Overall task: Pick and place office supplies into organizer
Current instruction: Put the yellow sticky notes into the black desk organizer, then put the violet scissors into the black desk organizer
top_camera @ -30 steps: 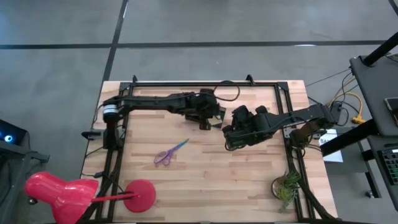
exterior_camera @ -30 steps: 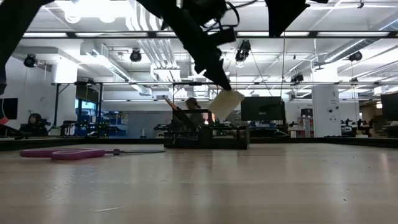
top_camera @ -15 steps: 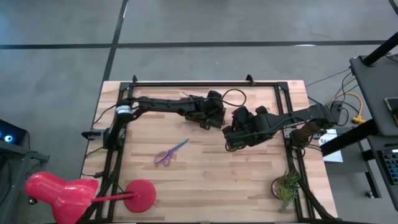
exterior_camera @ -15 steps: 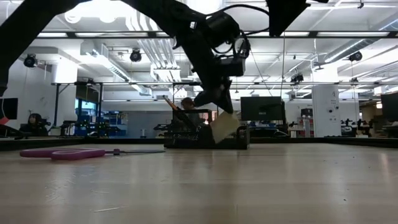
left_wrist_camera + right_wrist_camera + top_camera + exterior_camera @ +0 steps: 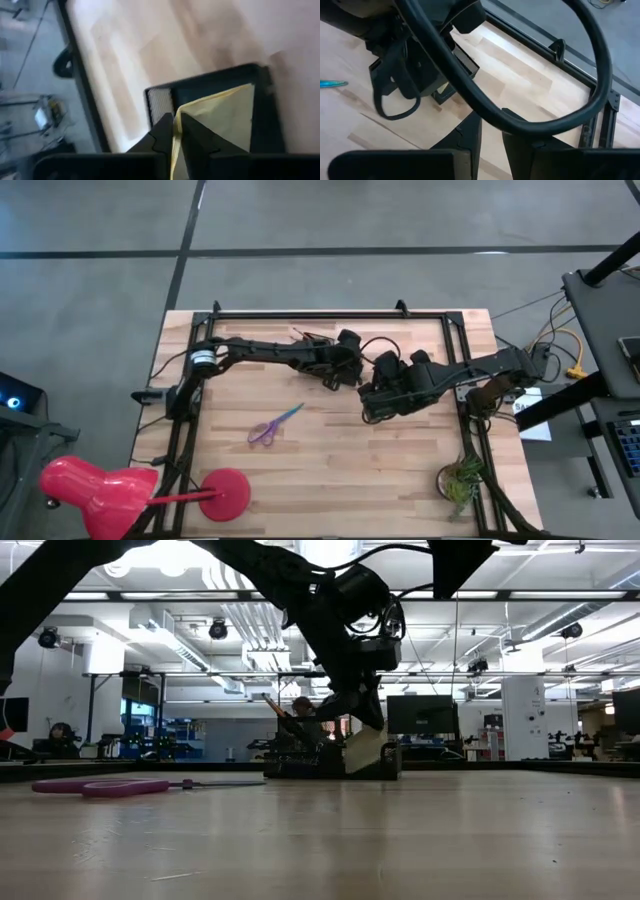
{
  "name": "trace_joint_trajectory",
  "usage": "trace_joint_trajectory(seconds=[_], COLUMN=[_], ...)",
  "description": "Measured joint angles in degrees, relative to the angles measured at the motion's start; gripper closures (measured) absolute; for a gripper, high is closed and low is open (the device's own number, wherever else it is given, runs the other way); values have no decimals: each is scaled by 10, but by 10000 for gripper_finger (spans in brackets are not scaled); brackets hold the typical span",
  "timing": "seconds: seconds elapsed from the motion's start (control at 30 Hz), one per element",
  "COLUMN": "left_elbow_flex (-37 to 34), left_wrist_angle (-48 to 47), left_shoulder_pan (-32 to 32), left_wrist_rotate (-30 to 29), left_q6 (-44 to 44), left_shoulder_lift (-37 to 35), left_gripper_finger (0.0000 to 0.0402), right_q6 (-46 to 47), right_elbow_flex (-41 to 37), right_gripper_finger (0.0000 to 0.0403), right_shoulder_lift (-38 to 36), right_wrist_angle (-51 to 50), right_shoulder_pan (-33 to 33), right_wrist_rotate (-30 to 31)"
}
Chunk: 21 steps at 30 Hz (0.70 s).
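Observation:
The black mesh organizer (image 5: 305, 762) stands at the table's far middle, and an orange pencil (image 5: 282, 718) leans out of it. My left gripper (image 5: 362, 720) hangs right over it, shut on the yellow sticky-note pad (image 5: 366, 750). The left wrist view shows the pad (image 5: 220, 120) inside a compartment of the organizer (image 5: 159, 102). The purple-handled scissors (image 5: 270, 427) lie flat on the wood, nearer the table's front and left. My right gripper (image 5: 490, 137) waits open just right of the organizer, touching nothing. No clip shows. My left gripper pinches the yellow sticky-note pad by its upper edge (image 5: 176, 142) between the two fingers, coming from above and pointing down. The pad hangs tilted below the fingers, its lower part down among the organizer's walls (image 5: 260, 100). Whether it touches the bottom does not show.
A red lamp-like object (image 5: 100, 490) stands at the table's near left corner, a green plant (image 5: 460, 480) at the near right. My right arm (image 5: 430, 380) lies close beside the left gripper. A black frame (image 5: 330, 315) rims the table.
My left gripper has moved down and a little toward the table's right, over the organizer. The yellow pad it holds has gone from hanging above the organizer's rim to down inside the walls. The right arm and the scissors have stayed put.

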Motion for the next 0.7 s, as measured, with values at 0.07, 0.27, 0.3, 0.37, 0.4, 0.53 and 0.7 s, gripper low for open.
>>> trace_joint_trajectory(seconds=[0.07, 0.27, 0.3, 0.37, 0.4, 0.53, 0.7], left_elbow_flex=[0, -1, -1, -1, -2, -2, -19], left_wrist_angle=[-1, 2, 5, 7, 10, -26, -126], left_shoulder_pan=[0, 0, 0, 0, -1, -9, -21], left_wrist_rotate=[17, 22, 20, 0, -19, -67, 46], left_q6=[0, -25, -29, -30, -30, -59, -207], left_shoulder_lift=[0, 0, 0, 0, 0, -14, -82], left_gripper_finger=[369, 304, 293, 270, 260, 234, 231], right_q6=[0, 0, 0, 2, 3, -1, -86], right_elbow_flex=[-1, -8, -10, -15, -17, -28, -39], right_gripper_finger=[338, 339, 339, 338, 337, 335, 339], right_shoulder_lift=[0, 0, 0, 0, 0, 0, 0], right_wrist_angle=[0, 0, 0, 0, 0, 1, 14], right_shoulder_pan=[0, 0, 0, 0, 0, 0, 0], right_wrist_rotate=[0, 0, 0, 0, 0, 0, -17])
